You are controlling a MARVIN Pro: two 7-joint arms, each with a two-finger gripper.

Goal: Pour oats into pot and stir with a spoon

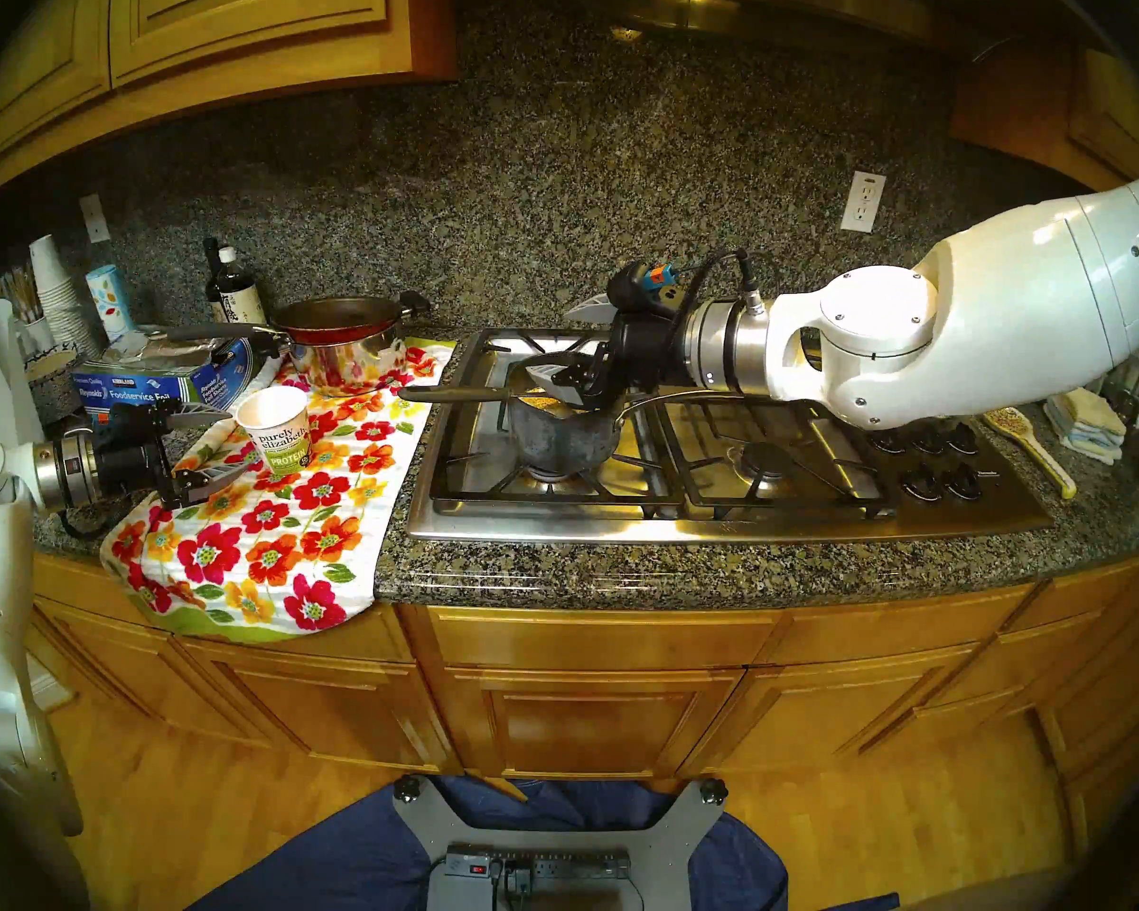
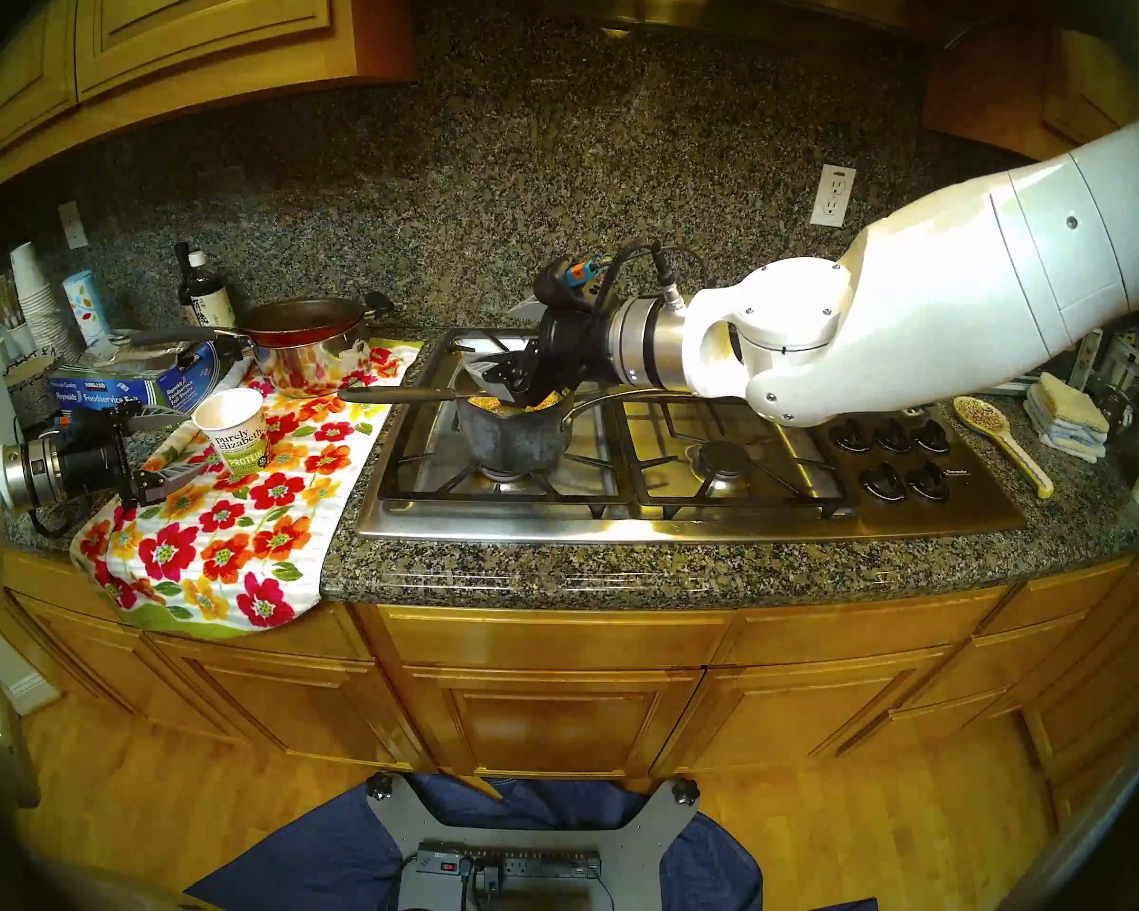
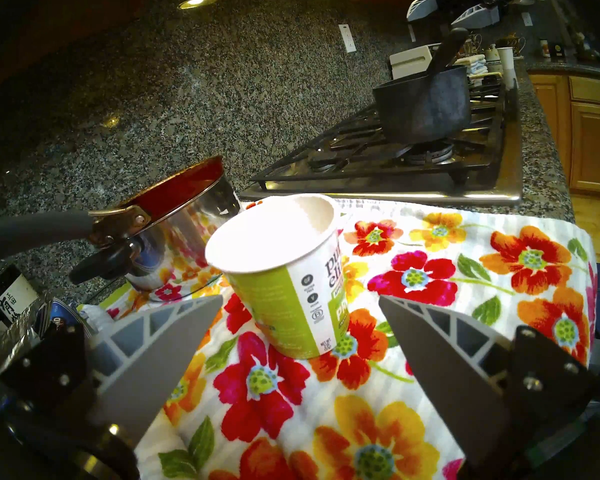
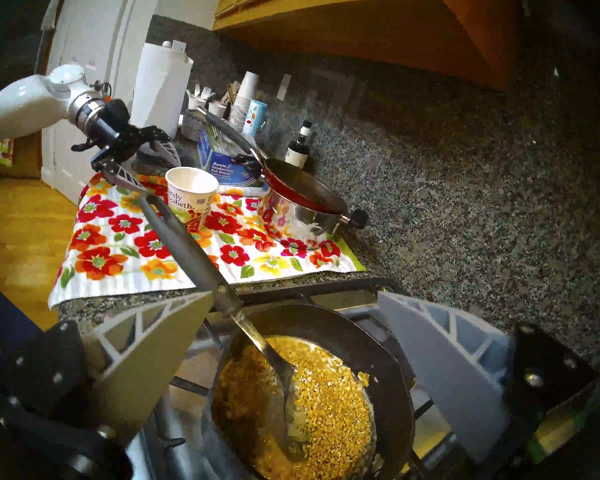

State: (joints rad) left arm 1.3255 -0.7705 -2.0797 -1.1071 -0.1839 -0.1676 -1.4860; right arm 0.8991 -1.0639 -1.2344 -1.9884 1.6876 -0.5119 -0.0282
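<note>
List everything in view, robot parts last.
oats: loose, yellow, in the pot
pot: one, dark grey, on the stove's left burner
spoon: one, black handle, bowl in the oats
oat cup: one, white and green, upright on the towel
towel: one, floral, left of the stove
stove: one, steel
red pan: one, atop the steel pot
steel pot: one, on the towel
foil box: one, blue, far left
spoon rest: one, yellow, right of the stove
left gripper: jaws open, near the cup
right gripper: jaws open, above the pot
</note>
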